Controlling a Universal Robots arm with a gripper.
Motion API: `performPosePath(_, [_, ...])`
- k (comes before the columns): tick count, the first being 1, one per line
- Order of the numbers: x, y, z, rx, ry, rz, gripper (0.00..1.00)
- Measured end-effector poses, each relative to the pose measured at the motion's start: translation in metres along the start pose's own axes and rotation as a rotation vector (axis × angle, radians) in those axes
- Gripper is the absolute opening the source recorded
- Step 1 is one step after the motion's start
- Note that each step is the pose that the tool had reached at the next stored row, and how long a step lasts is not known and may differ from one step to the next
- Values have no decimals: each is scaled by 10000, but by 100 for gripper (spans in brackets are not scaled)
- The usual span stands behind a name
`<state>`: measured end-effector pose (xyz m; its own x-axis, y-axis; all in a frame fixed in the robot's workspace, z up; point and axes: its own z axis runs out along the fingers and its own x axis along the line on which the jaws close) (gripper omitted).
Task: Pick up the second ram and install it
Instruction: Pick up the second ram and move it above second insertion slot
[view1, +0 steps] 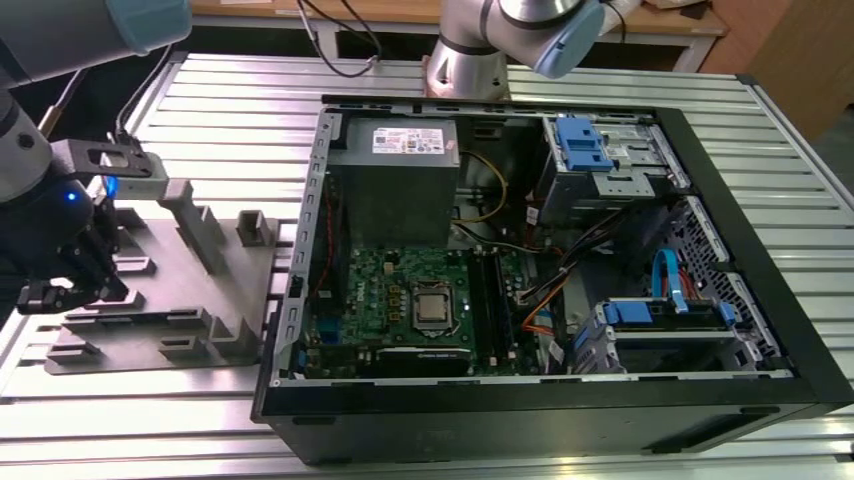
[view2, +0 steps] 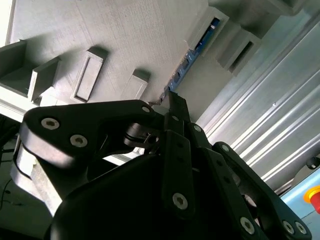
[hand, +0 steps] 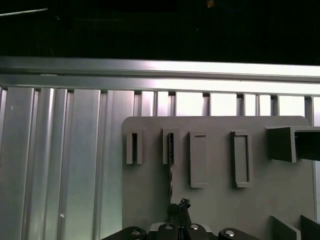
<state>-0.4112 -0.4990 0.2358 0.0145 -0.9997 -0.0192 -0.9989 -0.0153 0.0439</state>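
Observation:
The second ram (view2: 196, 49) is a thin bluish stick standing on edge in a slot of the grey holder plate (view1: 160, 300). In the first wrist view the second ram (hand: 171, 150) shows as a thin dark line running from its slot toward my fingertips. My gripper (view2: 171, 96) has its black fingers drawn together at the stick's near end and looks shut on it. In the exterior view my gripper (view1: 54, 290) hangs over the plate's left side, at the exterior view's left. In the first wrist view my gripper (hand: 179, 206) sits just past the end of that dark line.
The open computer case (view1: 694, 150) lies to the exterior view's right of the plate, with the green motherboard (view1: 400, 290) and grey power-supply box (view1: 394, 190) inside. Raised blocks (view1: 200, 225) stand on the plate. Everything rests on a ribbed metal table (view1: 227, 90).

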Motion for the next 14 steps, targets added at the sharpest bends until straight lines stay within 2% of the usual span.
performPosePath(8, [39,-3,104,1,-1,1,7])
performPosePath(14, [40,4,142,6,-14,-3,7])
